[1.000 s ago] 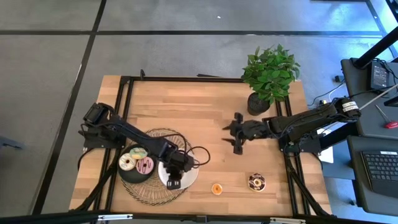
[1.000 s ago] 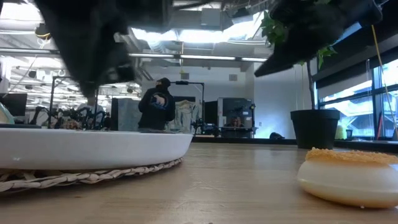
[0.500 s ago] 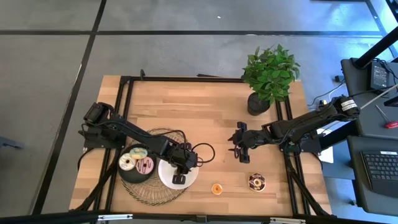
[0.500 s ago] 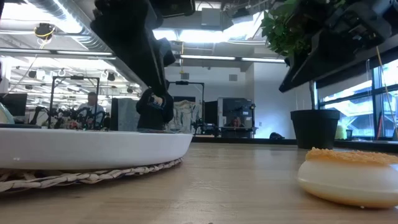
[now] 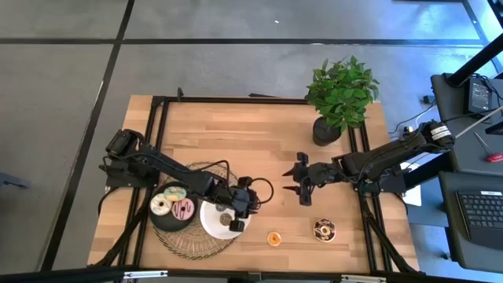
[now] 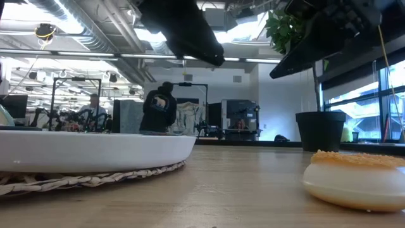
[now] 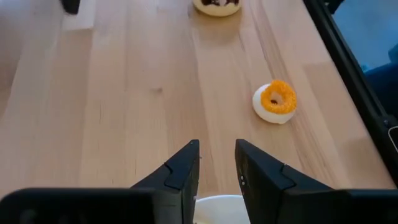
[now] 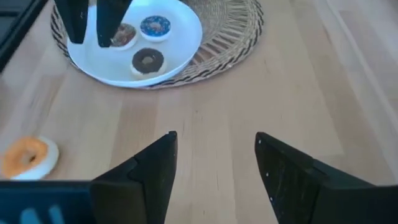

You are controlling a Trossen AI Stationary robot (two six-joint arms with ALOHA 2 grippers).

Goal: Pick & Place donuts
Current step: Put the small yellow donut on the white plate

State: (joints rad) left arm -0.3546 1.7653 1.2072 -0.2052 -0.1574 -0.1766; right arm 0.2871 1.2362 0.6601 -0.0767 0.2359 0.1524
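Since a second ago: left end effector [image 5: 240, 208] lifted clear of the white plate [image 5: 209, 223] and swung toward its 3 o'clock edge, fingers parted only a little, nothing between them. Left behind on the plate: a brownish donut [image 5: 225, 219], beside a blue-sprinkled one [image 8: 154, 27] and a chocolate one [image 8: 148, 60] in the right wrist view. Likely meaning: one more delivery done, two pieces left to fetch.

Right end effector [image 5: 299, 182] shifted slightly, now above mid-worktop, fingers wide apart and empty.

Worktop [image 5: 236, 141]: pale wood planks, smooth, dark frame rails at the sides. Woven mat [image 5: 189, 242] at the worktop's 7 o'clock: round, coarse wicker, open weave at the rim. Black plate [image 5: 167, 226] on the mat at 9 o'clock of the white one, with white [image 5: 160, 206], pink [image 5: 182, 208] and green [image 5: 174, 192] rings. White plate glossy, shallow. Loose on the bare wood near 5 o'clock: dark sprinkled donut [image 5: 324, 229] and orange donut [image 5: 273, 238], cream body under grainy icing.
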